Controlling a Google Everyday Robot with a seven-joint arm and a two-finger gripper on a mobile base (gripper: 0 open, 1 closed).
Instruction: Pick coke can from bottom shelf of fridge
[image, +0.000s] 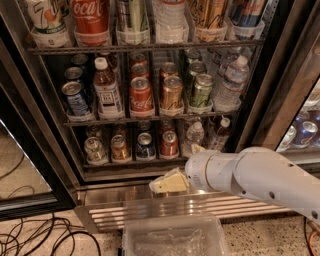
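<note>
The coke can (169, 143) is a small dim red can with a silver top, standing on the bottom shelf (129, 163) of the fridge (150, 212), fourth from the left in the front row. My gripper (169, 183), pale yellow at the end of the white arm (250, 175), hangs in front of the fridge's steel base. It is just below the shelf rail, almost straight under the coke can and apart from it. It holds nothing that I can see.
Beside the coke can stand a silver can (94, 149), a gold can (120, 147), a blue can (145, 145) and water bottles (194, 134). A clear plastic bin (175, 239) sits on the floor below. Cables (30, 240) lie at lower left. The glass door (20, 150) stands open at left.
</note>
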